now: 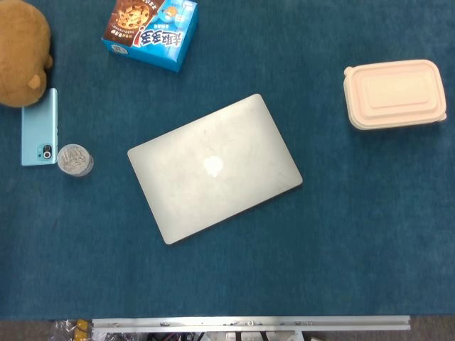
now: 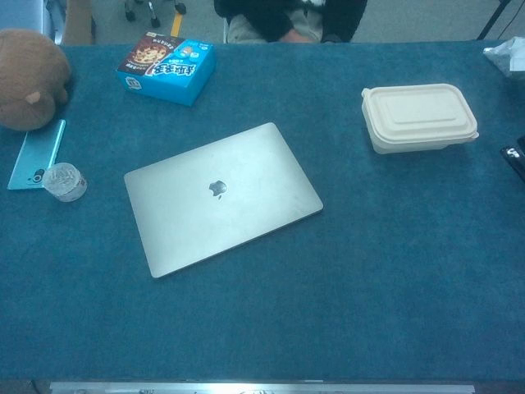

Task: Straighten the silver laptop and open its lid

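The silver laptop lies closed on the blue tablecloth near the table's middle, its logo facing up. It sits askew, with its right side turned away from me and its left side nearer the front edge. In the chest view the same laptop shows the same skew, lid flat down. Neither of my hands appears in the head view or the chest view.
A beige lidded food box stands at the right. A blue cookie box lies at the back left. A brown plush toy, a light-blue phone and a small clear round jar sit at the left edge.
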Robot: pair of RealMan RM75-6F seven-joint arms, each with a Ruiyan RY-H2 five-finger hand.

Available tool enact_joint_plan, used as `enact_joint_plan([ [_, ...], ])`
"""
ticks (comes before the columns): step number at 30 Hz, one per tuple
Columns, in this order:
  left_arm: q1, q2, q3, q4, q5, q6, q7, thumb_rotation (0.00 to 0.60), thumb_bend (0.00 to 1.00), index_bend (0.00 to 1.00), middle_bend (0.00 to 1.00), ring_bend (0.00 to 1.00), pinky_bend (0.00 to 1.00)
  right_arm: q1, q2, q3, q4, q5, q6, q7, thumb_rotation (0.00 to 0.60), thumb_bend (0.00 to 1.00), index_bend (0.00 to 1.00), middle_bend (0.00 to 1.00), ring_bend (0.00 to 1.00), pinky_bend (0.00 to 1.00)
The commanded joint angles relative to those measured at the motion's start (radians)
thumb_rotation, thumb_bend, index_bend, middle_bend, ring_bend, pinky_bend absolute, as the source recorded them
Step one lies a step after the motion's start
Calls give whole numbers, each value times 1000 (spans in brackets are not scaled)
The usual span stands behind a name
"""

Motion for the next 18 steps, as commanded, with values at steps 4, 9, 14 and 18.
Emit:
enact_joint_plan([
  [4,0,-2,3,2,1,-3,2,600,342,173,131,87,100,-3,0,-4,1,0,-1,3,600,397,0,45,0,98],
  [9,-4,-2,1,3,5,-6,-1,600,342,173,131,87,100,-8,4,-2,0,-5,12,5,600,397,0,45,0,98],
  [14,-23,4,5,-7,26,-30,5,600,342,173,131,87,100,-7,7,0,-1,-6,12,9,600,397,0,45,0,98],
  [18,-54,23,21,-20,56,-83,-38,600,342,173,123,77,95,-4,5,3,1,-7,11,14,600,398,0,45,0,98],
])
